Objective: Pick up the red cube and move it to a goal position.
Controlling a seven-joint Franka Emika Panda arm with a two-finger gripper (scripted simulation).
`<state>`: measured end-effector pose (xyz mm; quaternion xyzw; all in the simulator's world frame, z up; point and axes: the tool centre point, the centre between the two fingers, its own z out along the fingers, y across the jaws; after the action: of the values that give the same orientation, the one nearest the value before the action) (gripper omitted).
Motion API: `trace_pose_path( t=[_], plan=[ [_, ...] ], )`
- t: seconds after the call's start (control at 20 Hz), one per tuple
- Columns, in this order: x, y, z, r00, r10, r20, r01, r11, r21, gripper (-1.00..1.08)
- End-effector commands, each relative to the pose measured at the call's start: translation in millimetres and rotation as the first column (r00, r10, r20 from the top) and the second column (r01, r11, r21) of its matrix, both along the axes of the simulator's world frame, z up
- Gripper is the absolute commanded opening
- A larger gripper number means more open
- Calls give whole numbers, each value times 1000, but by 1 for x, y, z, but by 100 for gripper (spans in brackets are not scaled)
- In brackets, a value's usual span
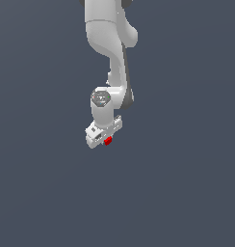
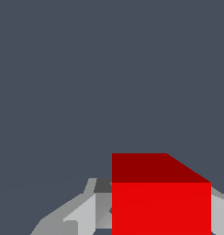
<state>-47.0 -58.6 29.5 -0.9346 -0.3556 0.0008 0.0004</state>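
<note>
The red cube [image 1: 108, 141] is tiny and bright red, and it peeks out from under the white hand of my gripper [image 1: 106, 138] in the exterior view. In the wrist view the red cube [image 2: 160, 202] looks large and close. It sits between the two grey fingers [image 2: 84, 213], one on each side and touching it. The gripper [image 2: 159, 218] is shut on the cube. The frames do not show how high the cube is above the floor. No goal marker is in view.
The white arm [image 1: 110, 43] reaches down from the top of the exterior view. A plain dark grey-blue surface [image 1: 187, 193] lies all around, with no other objects in view.
</note>
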Motion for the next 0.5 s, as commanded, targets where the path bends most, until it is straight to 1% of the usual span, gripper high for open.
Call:
trace_pose_path(
  t=[0.0,0.45],
  plan=[
    [2,5,11,1000,1,2,-1,1000,0,-100],
    [12,31,65,1000,1,2,-1,1000,-1,-100]
  ],
)
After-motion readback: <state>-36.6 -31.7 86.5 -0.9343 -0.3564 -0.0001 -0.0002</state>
